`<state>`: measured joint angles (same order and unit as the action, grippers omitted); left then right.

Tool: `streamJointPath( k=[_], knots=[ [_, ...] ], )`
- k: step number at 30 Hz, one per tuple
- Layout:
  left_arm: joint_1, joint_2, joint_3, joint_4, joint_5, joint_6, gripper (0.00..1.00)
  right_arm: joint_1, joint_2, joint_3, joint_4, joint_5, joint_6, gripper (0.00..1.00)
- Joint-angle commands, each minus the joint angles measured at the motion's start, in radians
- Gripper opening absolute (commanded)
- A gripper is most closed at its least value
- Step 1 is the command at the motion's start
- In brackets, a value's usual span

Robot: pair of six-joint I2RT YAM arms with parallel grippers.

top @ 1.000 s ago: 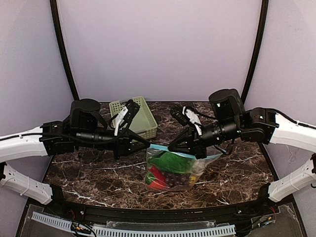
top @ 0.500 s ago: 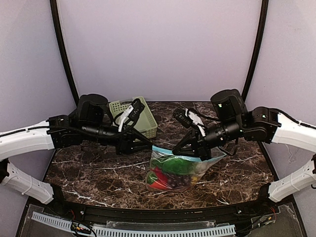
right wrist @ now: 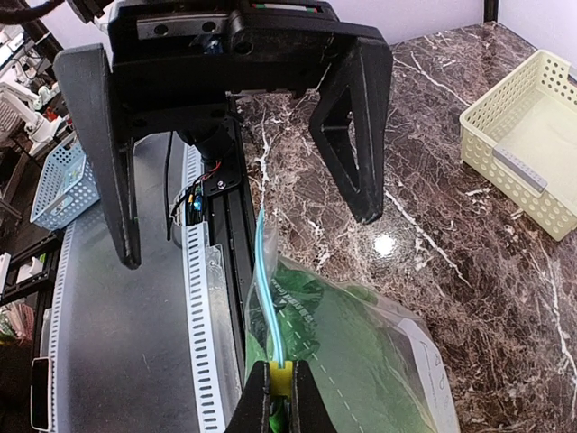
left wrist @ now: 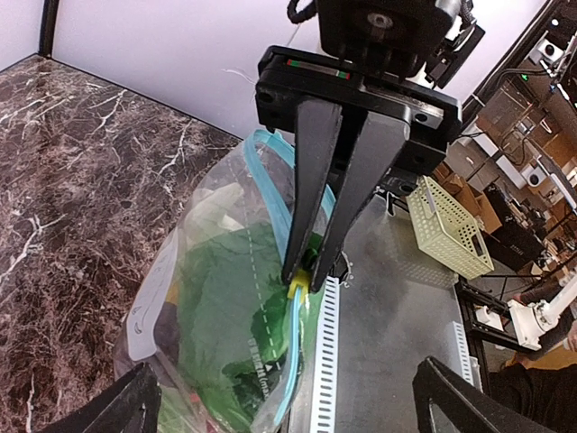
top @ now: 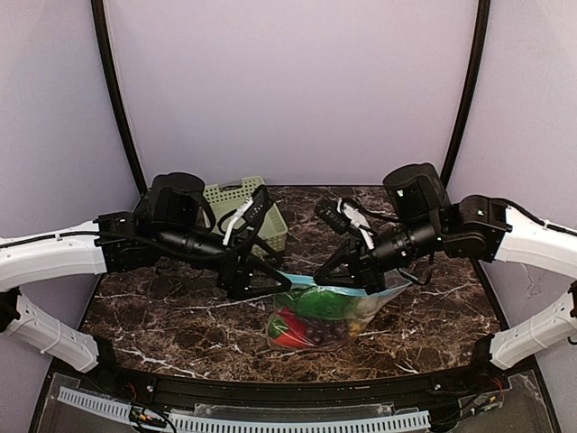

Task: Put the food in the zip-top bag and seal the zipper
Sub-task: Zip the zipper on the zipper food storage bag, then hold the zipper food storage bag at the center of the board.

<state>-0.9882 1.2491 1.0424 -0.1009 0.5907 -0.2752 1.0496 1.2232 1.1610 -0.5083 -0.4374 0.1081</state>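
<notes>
Right wrist shows zipper slider clamped in right gripper (left gripper spread wide).

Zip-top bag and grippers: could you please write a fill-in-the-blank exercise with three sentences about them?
1. The right gripper is shut on the yellow ____ of the zipper.
2. The left gripper is ____, with its fingers wide apart.
3. The food lies inside the zip-top bag, not in the pale green ____.
Missing words: slider, open, basket.
</notes>
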Motion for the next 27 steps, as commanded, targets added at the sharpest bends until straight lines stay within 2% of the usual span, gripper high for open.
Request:
streamJointPath(
  k=[1,2,3,4,5,6,7,10,12,13,17,19,24,27],
  knots=[
    [-0.021,0.028,0.018,0.011,0.032,0.005,0.98,-0.009,0.016,0.011,-0.009,0.013,0.005,0.0],
    [-0.023,0.033,0.028,0.005,0.028,0.008,0.95,-0.009,0.018,0.011,-0.008,0.011,0.005,0.0],
    [-0.023,0.046,0.034,-0.005,0.026,0.014,0.86,-0.008,0.018,0.011,-0.007,0.01,0.005,0.0],
    [-0.023,0.052,0.047,-0.01,0.025,0.017,0.81,-0.008,0.02,0.01,-0.006,0.009,0.005,0.0],
    [-0.023,0.065,0.052,-0.017,0.026,0.022,0.69,-0.009,0.02,0.01,-0.007,0.008,0.005,0.0],
    [-0.023,0.076,0.061,-0.017,0.03,0.023,0.63,-0.008,0.02,0.011,-0.007,0.007,0.005,0.0],
    [-0.024,0.08,0.064,-0.014,0.03,0.024,0.51,-0.009,0.019,0.01,-0.007,0.009,0.005,0.0],
    [-0.024,0.091,0.071,-0.003,0.034,0.025,0.31,-0.009,0.014,0.011,-0.005,0.018,0.008,0.0],
    [-0.025,0.091,0.068,0.001,0.033,0.026,0.08,-0.008,0.007,0.013,-0.006,0.029,0.015,0.0],
    [-0.024,0.089,0.067,0.001,0.031,0.027,0.04,-0.009,0.003,0.017,-0.014,0.041,0.024,0.02],
    [-0.024,0.055,0.037,0.027,-0.013,0.024,0.01,-0.016,-0.043,0.047,-0.065,0.122,0.059,0.45],
    [-0.025,0.031,0.013,0.06,-0.023,0.012,0.01,-0.026,-0.083,0.047,-0.091,0.155,0.08,0.54],
    [-0.024,0.008,-0.017,0.096,-0.032,-0.001,0.01,-0.046,-0.176,0.007,-0.158,0.219,0.125,0.56],
    [-0.024,0.016,-0.011,0.097,-0.025,-0.002,0.01,-0.061,-0.214,-0.028,-0.174,0.231,0.153,0.49]
  ],
)
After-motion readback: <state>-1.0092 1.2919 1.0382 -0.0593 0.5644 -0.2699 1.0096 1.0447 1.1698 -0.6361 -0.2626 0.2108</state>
